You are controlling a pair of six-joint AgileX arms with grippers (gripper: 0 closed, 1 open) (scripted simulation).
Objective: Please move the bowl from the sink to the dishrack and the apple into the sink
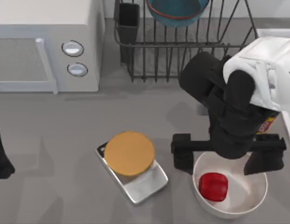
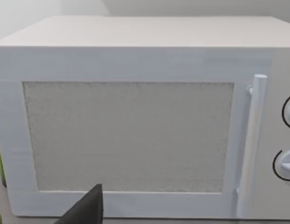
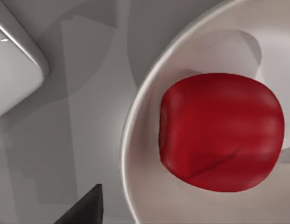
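Right gripper (image 1: 227, 161) spread wide above the white bowl (image 1: 250, 201) at the near right, apple (image 1: 214, 186) lying inside, not gripped; teal bowl (image 1: 176, 13) upright in the dishrack (image 1: 182, 51) at the far side; left arm (image 1: 1, 154) parked at left edge.

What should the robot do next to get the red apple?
Probably lower the right gripper straight down and close on the apple. The blue bowl already sits in the dishrack, so the apple is what remains. It lies in the white bowl, and the gripper hovers over that bowl, open wide. The left arm is parked at the table's left edge.
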